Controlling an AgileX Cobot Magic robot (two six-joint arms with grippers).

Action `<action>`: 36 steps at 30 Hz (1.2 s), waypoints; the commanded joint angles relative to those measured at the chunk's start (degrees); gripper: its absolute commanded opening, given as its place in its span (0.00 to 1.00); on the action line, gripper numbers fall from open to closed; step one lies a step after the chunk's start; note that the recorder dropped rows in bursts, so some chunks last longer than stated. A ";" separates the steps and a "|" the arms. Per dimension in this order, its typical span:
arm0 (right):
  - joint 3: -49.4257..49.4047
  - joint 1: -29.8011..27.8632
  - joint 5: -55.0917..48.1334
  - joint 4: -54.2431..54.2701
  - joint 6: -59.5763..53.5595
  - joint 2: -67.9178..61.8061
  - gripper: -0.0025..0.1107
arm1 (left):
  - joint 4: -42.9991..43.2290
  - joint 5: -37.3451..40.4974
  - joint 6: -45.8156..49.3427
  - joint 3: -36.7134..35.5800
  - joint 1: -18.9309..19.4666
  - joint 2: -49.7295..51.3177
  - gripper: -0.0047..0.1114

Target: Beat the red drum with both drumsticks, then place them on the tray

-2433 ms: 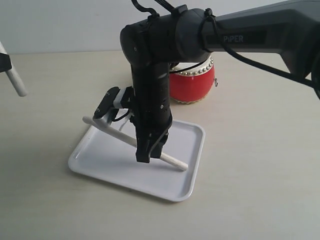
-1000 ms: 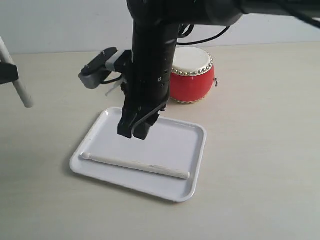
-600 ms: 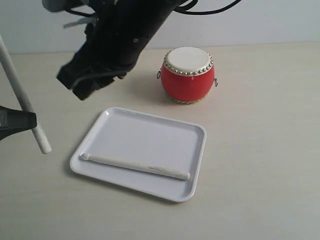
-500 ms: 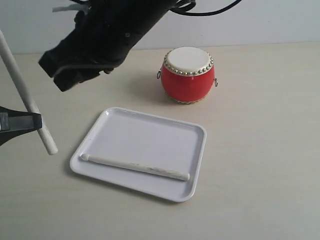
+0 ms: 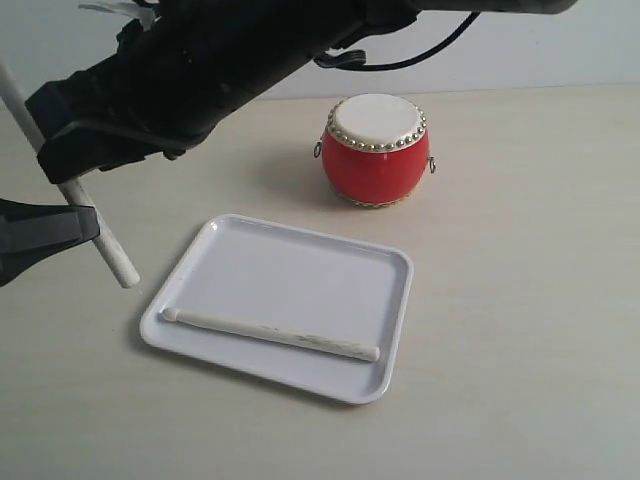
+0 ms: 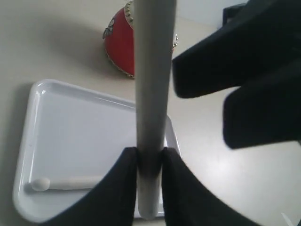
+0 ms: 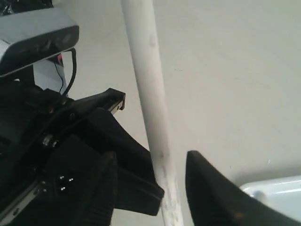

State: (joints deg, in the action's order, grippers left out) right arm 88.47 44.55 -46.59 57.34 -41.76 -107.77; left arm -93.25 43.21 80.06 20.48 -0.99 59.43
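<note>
A pale bench (image 5: 520, 300) runs back to a plain light wall (image 5: 560, 50), and the red drum (image 5: 377, 150) stands upright near the far side, well apart from the arms. The white tray (image 5: 398, 330) lies in front of it. One stick (image 5: 270, 333) rests flat along the tray's near edge, with its rounded tip toward the left corner. The other stick (image 5: 115, 262) hangs steeply tilted over the bench, just beside the tray's left edge. The left tool (image 5: 88, 225) is clamped on it partway along its length, and the left wrist view shows the two fingers (image 6: 124, 174) pressed against its sides. The right tool (image 5: 70, 150) hovers above that spot with its jaws apart and nothing in them. The held stick appears in the gap in the right wrist view, but I cannot tell whether it passes between the jaws or lies beyond them. The step in hand looks like passing this second stick to the right tool. Laying it down afterwards probably calls for carrying it over the bare middle of the tray, tipping it close to level and letting go low, parallel to the first stick, so it neither rolls over the shallow rim nor knocks the first one. The right arm would be better kept there to take hold of the held stick first. The sticks are slim, smooth and pale, and the tray is glossy with rounded corners.
</note>
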 commanded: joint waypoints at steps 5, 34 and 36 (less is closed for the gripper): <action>-0.22 0.05 2.74 2.45 -4.68 -1.65 0.48 | -0.82 3.46 0.71 -0.10 -0.12 -0.33 0.04; -0.22 2.14 3.26 6.86 -7.18 -2.95 0.07 | -0.45 3.99 0.95 -0.10 -0.12 -0.33 0.04; -0.22 2.14 2.96 6.86 -7.18 -2.95 0.02 | -0.34 3.99 1.10 -0.10 -0.12 -0.33 0.04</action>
State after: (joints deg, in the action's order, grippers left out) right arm 88.38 46.50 -42.58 62.97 -48.85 -110.85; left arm -93.37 46.76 80.51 20.48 -0.99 59.29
